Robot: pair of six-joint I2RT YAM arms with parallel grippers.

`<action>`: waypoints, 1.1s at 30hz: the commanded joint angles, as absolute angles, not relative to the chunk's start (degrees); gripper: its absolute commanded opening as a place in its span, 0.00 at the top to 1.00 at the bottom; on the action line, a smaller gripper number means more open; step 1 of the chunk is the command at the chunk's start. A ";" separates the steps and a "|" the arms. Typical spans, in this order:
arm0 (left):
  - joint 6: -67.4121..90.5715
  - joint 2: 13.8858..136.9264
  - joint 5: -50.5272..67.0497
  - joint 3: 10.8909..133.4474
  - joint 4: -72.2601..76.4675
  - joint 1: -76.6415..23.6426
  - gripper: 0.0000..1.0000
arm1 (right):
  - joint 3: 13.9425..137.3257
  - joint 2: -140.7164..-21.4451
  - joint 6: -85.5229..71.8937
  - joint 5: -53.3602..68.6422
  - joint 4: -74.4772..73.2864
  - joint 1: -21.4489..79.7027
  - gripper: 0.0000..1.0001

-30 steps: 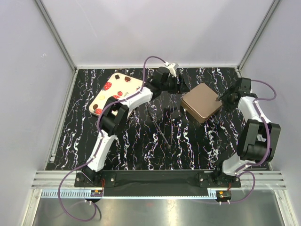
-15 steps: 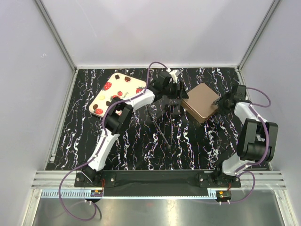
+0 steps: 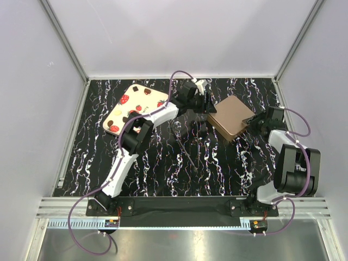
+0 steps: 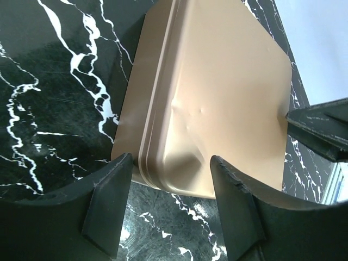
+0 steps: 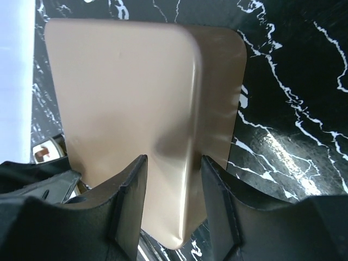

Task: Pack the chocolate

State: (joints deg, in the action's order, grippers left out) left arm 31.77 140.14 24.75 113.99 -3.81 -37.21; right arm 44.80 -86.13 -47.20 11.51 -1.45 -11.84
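The small square brown tray lies at the back right of the table, showing only a smooth closed face. It also shows in the left wrist view and the right wrist view. No round chocolate pieces are in view. My left gripper is open, its fingers either side of the tray's left corner. My right gripper is open at the tray's right corner, which sits between its fingers. I cannot tell whether either gripper touches the tray.
The flat cream lid with red strawberries lies at the back left. A thin dark rod or cable runs across the black marbled table. White walls enclose the sides and back.
The right gripper has moved nearer and to the left along the tray's corner. The left gripper has closed in on the tray's left corner. The tray has shifted and turned slightly.
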 commanded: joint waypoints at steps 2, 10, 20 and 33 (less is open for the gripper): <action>32.17 140.89 27.42 116.46 -1.67 -37.71 0.38 | 42.28 -82.01 -50.36 15.38 8.26 -11.42 0.48; 32.61 140.89 28.04 116.19 -2.20 -37.79 0.42 | 37.62 -78.58 -52.38 16.17 15.64 -11.43 0.46; 34.01 141.94 25.22 117.68 -7.20 -37.18 0.51 | 37.36 -81.30 -51.24 14.42 13.98 -11.51 0.54; 34.63 143.17 25.75 118.74 -8.70 -37.09 0.49 | 38.76 -83.49 -47.46 8.70 6.50 -11.51 0.59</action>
State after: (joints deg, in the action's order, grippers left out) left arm 34.41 141.82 24.18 116.51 -7.55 -36.49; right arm 36.73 -82.63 -49.23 11.42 7.70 -11.97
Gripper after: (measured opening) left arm 0.508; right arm 0.418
